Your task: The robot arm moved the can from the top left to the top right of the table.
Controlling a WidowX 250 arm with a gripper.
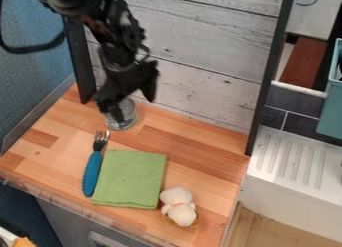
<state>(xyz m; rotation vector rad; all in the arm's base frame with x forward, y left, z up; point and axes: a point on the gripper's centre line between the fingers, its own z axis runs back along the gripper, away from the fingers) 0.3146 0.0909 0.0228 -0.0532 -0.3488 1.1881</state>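
Note:
The black gripper (131,102) hangs at the upper left of the table, right over the can. It stands open, one finger low across the can's left part and the other higher, towards the right. The can (127,119) is silvery and stands upright near the back left of the wooden table (200,146), close to the plank wall. The gripper hides much of its upper left side. I cannot tell whether they touch.
A fork with a blue handle (93,173) lies left of a folded green cloth (131,178). A small white plush toy (178,205) sits right of the cloth, near the front. The plank wall (200,66) borders the table's back; a white ribbed drainboard (294,158) is beyond its right edge.

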